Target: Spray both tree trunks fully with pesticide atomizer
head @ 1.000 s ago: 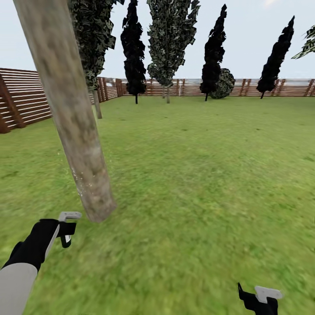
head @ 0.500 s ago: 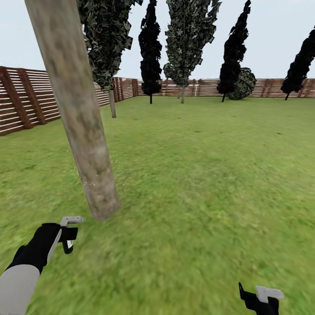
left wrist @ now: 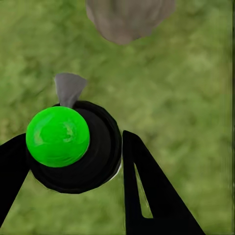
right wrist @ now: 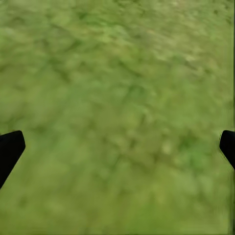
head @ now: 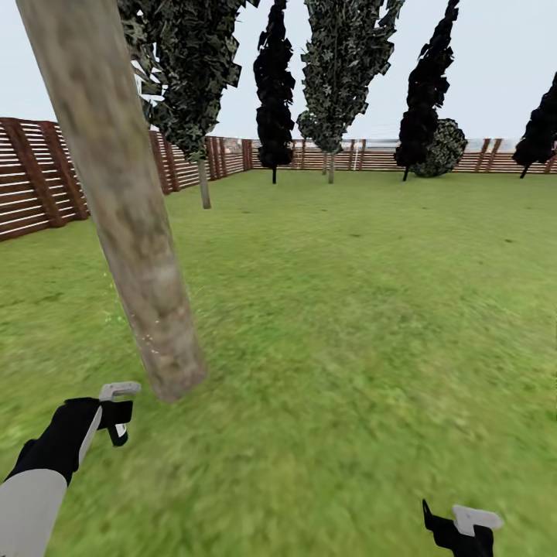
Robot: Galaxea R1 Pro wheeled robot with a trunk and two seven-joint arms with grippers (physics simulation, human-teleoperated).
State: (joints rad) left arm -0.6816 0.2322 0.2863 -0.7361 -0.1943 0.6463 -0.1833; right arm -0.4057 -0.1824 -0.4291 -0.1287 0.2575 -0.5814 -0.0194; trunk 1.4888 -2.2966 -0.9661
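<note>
The pesticide atomizer point(left wrist: 73, 147), a black round body with a bright green cap and a grey nozzle, sits between the fingers of my left gripper point(left wrist: 73, 138), which is shut on it. In the head view that left gripper point(head: 117, 414) hangs low over the grass floor point(head: 348, 371), just short of the foot of a thick grey-tan tree trunk point(head: 128, 224). Fine pale specks dot the trunk low down. The trunk's base point(left wrist: 128, 17) lies just beyond the nozzle. A second tree point(head: 203, 182) stands farther back by the fence. My right gripper point(head: 456, 526) is open over bare grass point(right wrist: 117, 98).
A brown slat fence point(head: 39, 182) runs along the left and far sides of the garden. Several dark tall trees point(head: 275, 93) and a round bush point(head: 445, 147) line the back fence. Open lawn stretches to the right of the near trunk.
The head view has swung a little, so the fence and far trees have slid right. The near trunk stands slightly closer. Both grippers keep their state.
</note>
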